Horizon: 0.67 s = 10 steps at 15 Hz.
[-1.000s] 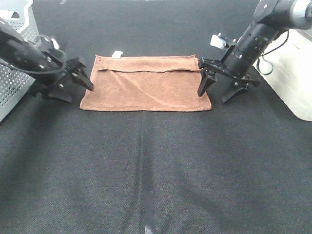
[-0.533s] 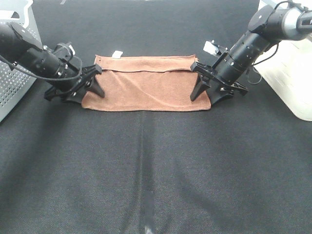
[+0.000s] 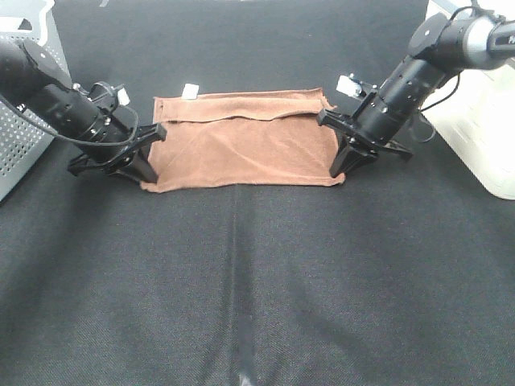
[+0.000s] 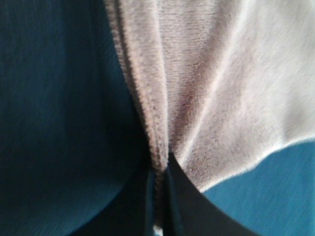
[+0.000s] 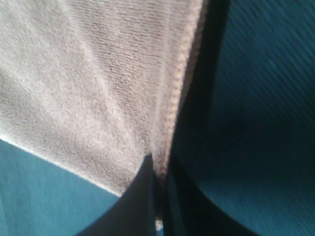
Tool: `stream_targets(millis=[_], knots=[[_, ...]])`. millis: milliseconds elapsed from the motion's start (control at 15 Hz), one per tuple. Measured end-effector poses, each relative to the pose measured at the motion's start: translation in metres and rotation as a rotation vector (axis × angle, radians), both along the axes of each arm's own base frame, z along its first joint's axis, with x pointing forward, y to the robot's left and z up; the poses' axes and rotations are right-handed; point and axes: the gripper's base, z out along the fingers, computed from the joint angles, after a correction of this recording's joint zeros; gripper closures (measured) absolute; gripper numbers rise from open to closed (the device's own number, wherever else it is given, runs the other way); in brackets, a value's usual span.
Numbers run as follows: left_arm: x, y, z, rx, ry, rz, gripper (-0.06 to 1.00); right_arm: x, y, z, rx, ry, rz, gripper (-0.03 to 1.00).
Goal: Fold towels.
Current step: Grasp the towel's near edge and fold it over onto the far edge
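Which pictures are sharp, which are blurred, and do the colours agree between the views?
Exterior high view: sharp and evenly lit, the towel rust-brown on the black mat, the white object at the right edge washed out. Left wrist view: blurred, with the towel pale pink-grey and the mat bluish. Right wrist view: slightly sharper, same blue cast.

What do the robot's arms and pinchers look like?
Both are black and tube-shaped. The left arm has thin black cables looping beside it; the right arm has a silvery joint up top. The left gripper and right gripper are black and pointed.
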Motion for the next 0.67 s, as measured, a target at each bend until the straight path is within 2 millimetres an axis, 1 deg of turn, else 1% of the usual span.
stream_targets(millis=[133, 200, 267, 467, 533, 600, 667], knots=[[-0.014, 0.003, 0.013, 0.014, 0.003, -0.009, 0.93, -0.012, -0.003, 0.016, -0.014, 0.004, -0.005, 0.97], [-0.026, 0.004, 0.016, 0.021, 0.016, -0.015, 0.93, -0.023, -0.004, 0.019, -0.02, 0.018, -0.011, 0.97], [-0.038, 0.006, 0.015, 0.029, 0.035, -0.018, 0.93, -0.034, -0.006, 0.02, -0.023, 0.029, -0.019, 0.97], [-0.075, 0.011, 0.005, 0.049, 0.117, -0.016, 0.93, -0.074, -0.008, 0.009, -0.008, 0.08, -0.038, 0.97], [-0.081, 0.012, 0.006, 0.053, 0.119, -0.011, 0.93, -0.087, -0.007, 0.004, -0.002, 0.09, -0.042, 0.97], [-0.084, 0.012, 0.007, 0.055, 0.121, -0.012, 0.93, -0.093, -0.007, 0.002, -0.001, 0.095, -0.04, 0.97], [-0.084, 0.012, 0.008, 0.055, 0.117, -0.013, 0.93, -0.094, -0.007, 0.003, 0.0, 0.089, -0.035, 0.97]])
